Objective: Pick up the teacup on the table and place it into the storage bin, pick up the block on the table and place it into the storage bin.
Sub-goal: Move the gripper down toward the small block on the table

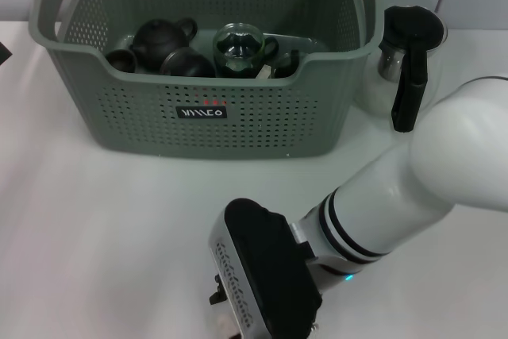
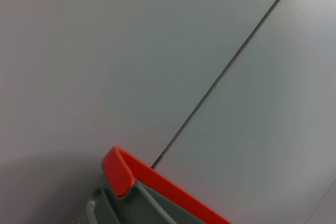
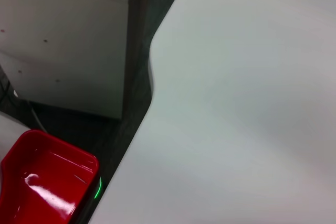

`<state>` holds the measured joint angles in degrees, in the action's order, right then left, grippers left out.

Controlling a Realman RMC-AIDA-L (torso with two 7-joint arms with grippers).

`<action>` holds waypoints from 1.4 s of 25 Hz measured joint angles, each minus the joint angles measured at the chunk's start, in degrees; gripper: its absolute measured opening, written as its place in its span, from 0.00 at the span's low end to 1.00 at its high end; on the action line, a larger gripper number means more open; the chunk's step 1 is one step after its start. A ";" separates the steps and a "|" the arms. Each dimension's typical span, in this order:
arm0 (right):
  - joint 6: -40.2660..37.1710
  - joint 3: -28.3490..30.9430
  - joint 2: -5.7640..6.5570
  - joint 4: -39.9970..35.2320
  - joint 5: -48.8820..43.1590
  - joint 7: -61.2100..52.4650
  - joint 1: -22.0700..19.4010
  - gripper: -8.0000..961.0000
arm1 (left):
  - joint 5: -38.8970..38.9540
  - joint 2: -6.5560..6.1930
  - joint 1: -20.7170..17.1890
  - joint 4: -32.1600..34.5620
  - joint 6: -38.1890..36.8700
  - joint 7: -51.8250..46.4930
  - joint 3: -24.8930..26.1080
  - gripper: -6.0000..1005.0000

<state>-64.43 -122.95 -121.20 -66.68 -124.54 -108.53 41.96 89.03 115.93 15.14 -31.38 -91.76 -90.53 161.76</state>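
White table (image 1: 95, 228) fills frame; grey cabinet (image 3: 63, 40) beside it. Storage bin (image 1: 262, 129) upper centre: dark teapot (image 1: 161, 40), dark cups (image 1: 187, 63), glass pot (image 1: 240, 49). Glass pitcher (image 1: 409, 61) upper right. Right gripper (image 1: 266, 291) bottom centre, claw state cannot tell

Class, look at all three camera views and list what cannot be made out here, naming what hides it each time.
- Right end effector: head view, fingers cut off by the bottom edge and hidden under the wrist housing.
- Left end effector: in no view.
- Block: not visible anywhere.
- Storage bin contents: dark teaware partly hidden behind the front wall.
- Glass pitcher: partly hidden by its handle.
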 joint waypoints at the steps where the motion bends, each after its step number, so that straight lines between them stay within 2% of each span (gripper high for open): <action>1: -0.01 0.04 0.00 0.02 0.00 -0.23 0.10 0.78 | 0.00 0.00 0.02 0.00 0.00 0.00 -0.01 0.92; 7: -0.35 0.02 0.10 0.12 0.00 -0.74 0.38 0.56 | 0.00 0.00 0.06 0.00 0.00 0.00 -0.05 0.92; 25: -0.61 0.69 0.33 -0.39 -0.08 -3.17 0.41 0.07 | 0.00 0.00 0.15 0.00 0.00 0.00 -0.04 0.92; 31: -0.48 1.59 0.31 -0.46 -0.03 -8.86 1.33 0.09 | 0.00 0.00 0.09 0.00 0.00 0.00 -0.04 0.92; 35: -0.49 1.35 0.30 -0.33 -0.38 -13.46 2.42 0.15 | 0.00 0.00 0.07 0.00 0.05 0.00 -0.04 0.92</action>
<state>-64.92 -121.60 -120.90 -67.00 -124.92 -122.00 44.37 89.03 115.93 15.22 -31.38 -91.71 -90.53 161.72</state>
